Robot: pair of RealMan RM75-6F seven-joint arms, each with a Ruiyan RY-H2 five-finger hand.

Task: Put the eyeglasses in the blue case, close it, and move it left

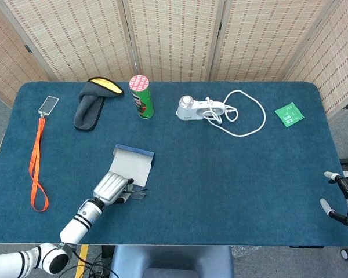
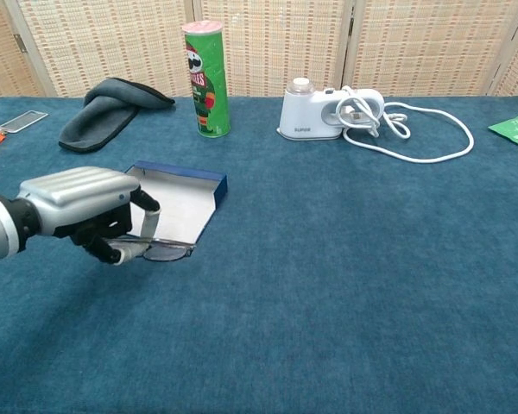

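The blue case (image 1: 132, 164) (image 2: 177, 202) lies open on the table, its pale grey lining facing up and its blue rim at the far side. My left hand (image 1: 111, 188) (image 2: 88, 212) holds the folded eyeglasses (image 1: 136, 193) (image 2: 162, 250), lifted off the table at the case's near edge. The lenses stick out to the right of the fingers. My right hand (image 1: 343, 194) hangs at the table's right edge with its fingers apart and nothing in it; the chest view does not show it.
A green chip can (image 1: 142, 97) (image 2: 206, 78) stands behind the case. A grey pouch (image 1: 92, 103) and an orange lanyard (image 1: 36, 159) lie at the left. A white device with a coiled cable (image 1: 211, 109) and a green packet (image 1: 289, 114) lie at the back right.
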